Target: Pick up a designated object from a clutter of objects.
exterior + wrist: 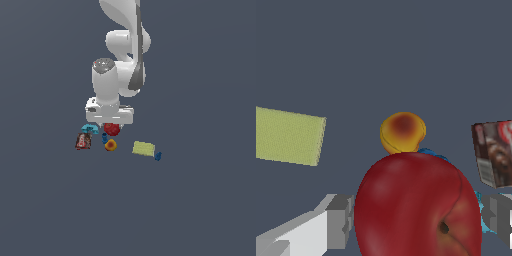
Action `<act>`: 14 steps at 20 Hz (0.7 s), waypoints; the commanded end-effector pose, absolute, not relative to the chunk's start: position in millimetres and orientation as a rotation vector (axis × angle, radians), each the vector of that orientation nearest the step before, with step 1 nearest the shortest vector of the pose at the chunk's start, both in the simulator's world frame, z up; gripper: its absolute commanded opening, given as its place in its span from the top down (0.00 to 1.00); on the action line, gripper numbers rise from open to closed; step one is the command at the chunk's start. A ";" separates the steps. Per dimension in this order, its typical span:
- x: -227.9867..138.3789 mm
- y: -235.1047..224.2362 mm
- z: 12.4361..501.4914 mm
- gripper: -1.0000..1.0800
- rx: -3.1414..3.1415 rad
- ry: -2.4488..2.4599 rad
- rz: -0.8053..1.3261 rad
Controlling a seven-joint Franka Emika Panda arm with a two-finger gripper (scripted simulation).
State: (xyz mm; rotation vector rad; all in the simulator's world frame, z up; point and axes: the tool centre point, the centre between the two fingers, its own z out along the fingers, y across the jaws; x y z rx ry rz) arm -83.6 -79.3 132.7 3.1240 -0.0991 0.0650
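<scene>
Nearest the wrist camera, a glossy red round apple (418,205) with a dark stem dimple, sitting between the two grey pads (338,222) of the jaws, which stand spread on either side with a sliver of gap visible at one pad; contact cannot be told. Across the dark grey desk (200,200) from the exterior view's left: a brown-red printed packet (83,141), a teal curved piece (90,129), a small blue bit (104,138), the apple (112,129) right under the white gripper (110,123), a smaller orange-yellow round fruit (111,145) just in front of it. Further right, apart from the cluster, a flat yellow-green block (144,148) with another small blue bit (158,156) beside it.
</scene>
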 end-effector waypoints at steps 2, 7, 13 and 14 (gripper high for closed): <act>-66.5 -63.3 159.0 1.00 3.123 -0.097 0.061; -41.3 -38.9 196.6 1.00 3.126 -0.093 0.051; -9.4 -9.0 242.2 1.00 3.129 -0.087 0.039; -4.3 -4.3 249.3 1.00 3.130 -0.086 0.037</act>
